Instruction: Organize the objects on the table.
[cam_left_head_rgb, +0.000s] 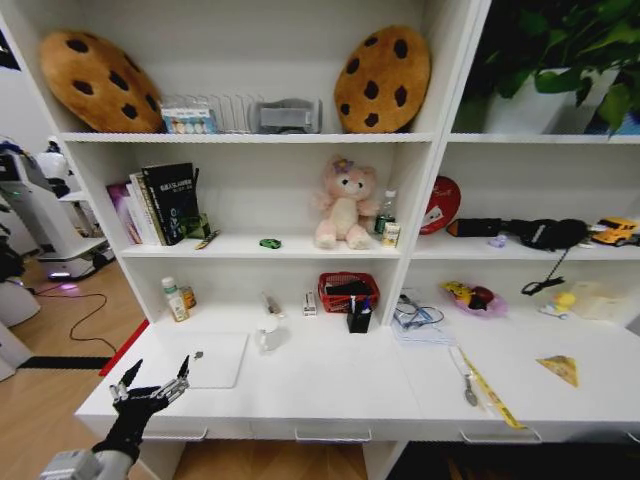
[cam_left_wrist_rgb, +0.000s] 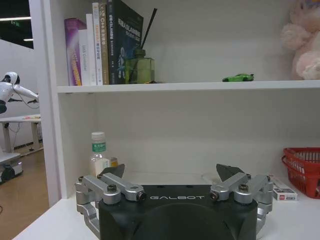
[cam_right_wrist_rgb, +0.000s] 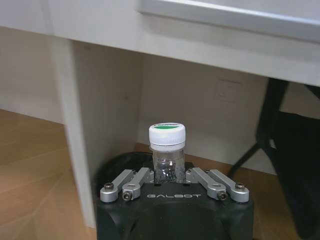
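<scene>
Tabletop (cam_left_head_rgb: 330, 385), long, white and drawer-fronted, carries the thin silver laptop (cam_left_head_rgb: 217, 359); the left end effector (cam_left_head_rgb: 150, 385) hovers spread open at its front-left corner. Below desk level, the right end effector (cam_right_wrist_rgb: 168, 181) clamps a small white-capped clear bottle (cam_right_wrist_rgb: 167, 152); raise it clear of the edge first, I'd judge.

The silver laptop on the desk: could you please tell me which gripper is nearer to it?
Left. The left gripper hovers open beside the laptop; the right gripper is below the desk, holding a small bottle.
</scene>
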